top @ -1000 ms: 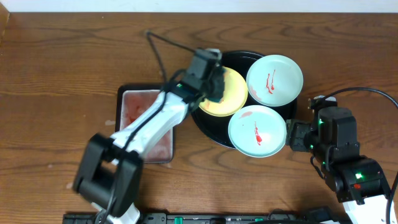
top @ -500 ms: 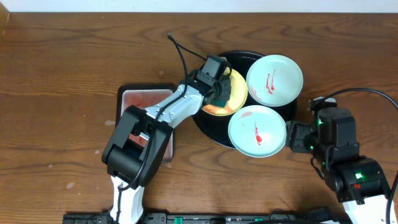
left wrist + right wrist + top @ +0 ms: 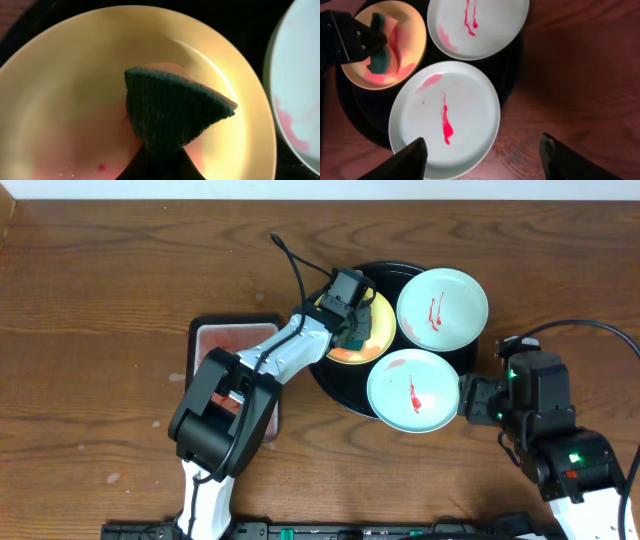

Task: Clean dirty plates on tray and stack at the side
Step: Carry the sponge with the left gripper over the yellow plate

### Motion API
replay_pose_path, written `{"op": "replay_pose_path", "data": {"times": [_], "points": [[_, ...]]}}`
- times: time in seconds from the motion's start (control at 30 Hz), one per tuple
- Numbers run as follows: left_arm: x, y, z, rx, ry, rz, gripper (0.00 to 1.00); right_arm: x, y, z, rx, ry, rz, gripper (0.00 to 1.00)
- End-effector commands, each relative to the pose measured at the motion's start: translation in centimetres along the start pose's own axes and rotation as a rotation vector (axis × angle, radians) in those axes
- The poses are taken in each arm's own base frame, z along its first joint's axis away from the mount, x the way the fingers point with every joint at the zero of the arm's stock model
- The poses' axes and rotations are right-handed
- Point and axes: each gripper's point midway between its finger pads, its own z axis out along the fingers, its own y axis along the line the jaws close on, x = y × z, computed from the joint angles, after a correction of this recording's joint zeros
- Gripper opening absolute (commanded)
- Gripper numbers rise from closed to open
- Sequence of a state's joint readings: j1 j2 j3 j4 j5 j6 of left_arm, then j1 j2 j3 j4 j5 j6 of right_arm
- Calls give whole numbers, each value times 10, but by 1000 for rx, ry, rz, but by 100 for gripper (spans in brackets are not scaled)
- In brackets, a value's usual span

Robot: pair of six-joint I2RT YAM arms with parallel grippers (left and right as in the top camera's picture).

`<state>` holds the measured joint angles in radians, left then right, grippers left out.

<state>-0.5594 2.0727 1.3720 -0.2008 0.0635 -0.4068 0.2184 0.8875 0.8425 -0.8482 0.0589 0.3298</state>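
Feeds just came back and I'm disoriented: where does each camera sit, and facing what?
Overhead: above the table, straight down; left arm, right arm, tray.
Left wrist: close over the yellow plate, facing down; left hand grips the sponge.
Right wrist: down at the near mint plate; right hand open.
All share the yellow plate, sponge.

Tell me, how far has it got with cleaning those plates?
Nothing looks finished: all three plates sit on the black tray, none stacked aside. In hand: the left end effector presses a green sponge on the yellow plate, which shows pink smears. Left: both mint plates, streaked red; the right end effector hovers open nearby.
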Motion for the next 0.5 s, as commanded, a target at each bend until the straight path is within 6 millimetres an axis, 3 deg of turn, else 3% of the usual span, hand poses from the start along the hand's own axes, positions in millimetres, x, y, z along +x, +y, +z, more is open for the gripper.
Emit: {"op": "replay_pose_path", "data": {"times": [0.0, 0.27, 0.47], "points": [[13, 20, 7, -96, 39, -5, 7, -9, 13, 14, -43, 15, 12, 65], [30, 22, 6, -97, 113, -9, 7, -25, 51, 88, -181, 75, 36, 61], [32, 21, 6, -92, 120, -18, 8, -24, 80, 145, -313, 128, 98, 50]]}}
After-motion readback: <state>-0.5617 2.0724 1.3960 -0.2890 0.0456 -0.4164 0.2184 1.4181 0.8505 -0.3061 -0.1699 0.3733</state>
